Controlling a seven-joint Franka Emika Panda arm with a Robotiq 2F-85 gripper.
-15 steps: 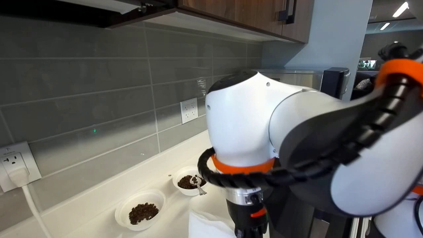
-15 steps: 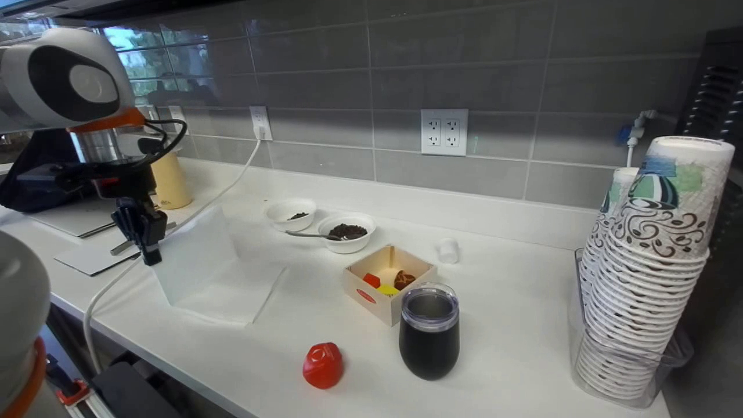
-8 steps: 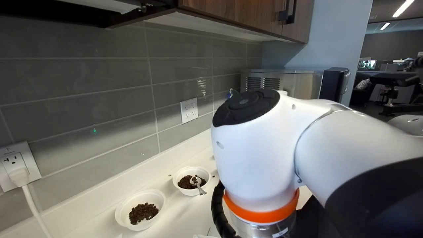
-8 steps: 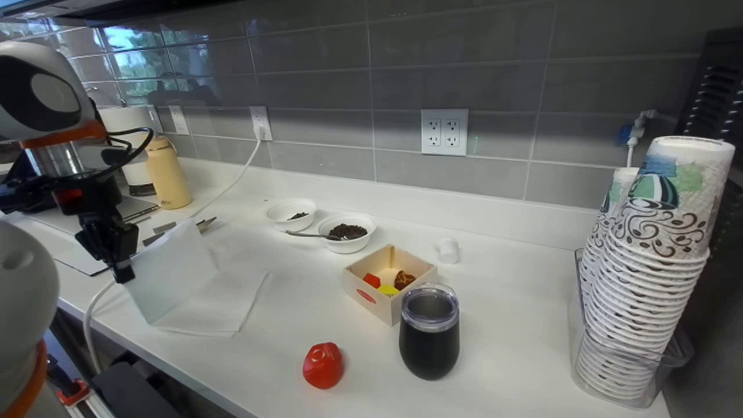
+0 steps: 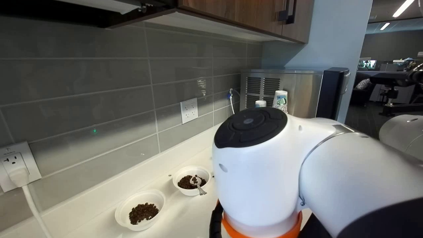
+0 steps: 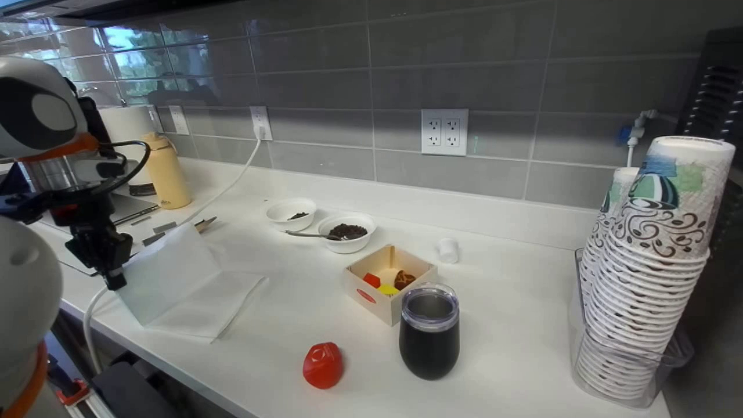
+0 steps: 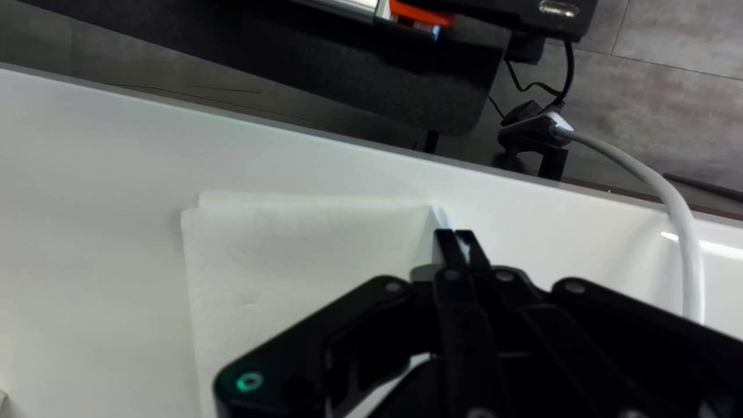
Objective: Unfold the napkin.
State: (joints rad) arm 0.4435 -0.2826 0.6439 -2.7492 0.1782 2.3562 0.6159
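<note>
The white napkin lies on the counter, with one flat part (image 6: 200, 307) and one flap standing up at an angle in an exterior view. The flat layers also show in the wrist view (image 7: 273, 255), to the left of the fingers. My gripper (image 6: 117, 280) is low over the counter at the flap's upper left corner. In the wrist view, the gripper's fingertips (image 7: 455, 233) are almost together, with a bit of napkin pinched between them. The rest of the flap is partly hidden behind the fingers. The arm (image 5: 257, 178) hides or leaves out the napkin and fingertips in an exterior view.
White bowls (image 6: 281, 212) (image 6: 348, 246) with dark contents stand behind the napkin. A wooden box (image 6: 368, 297), black tumbler (image 6: 429, 342), red object (image 6: 323, 364) and cup stack (image 6: 644, 290) stand to the right. A white cable (image 7: 673, 197) crosses the counter's front edge (image 7: 348, 145).
My gripper has moved left and lower in an exterior view, pulling the flap with it. The flat part has slid left and toward the front edge. The flap leans lower.
</note>
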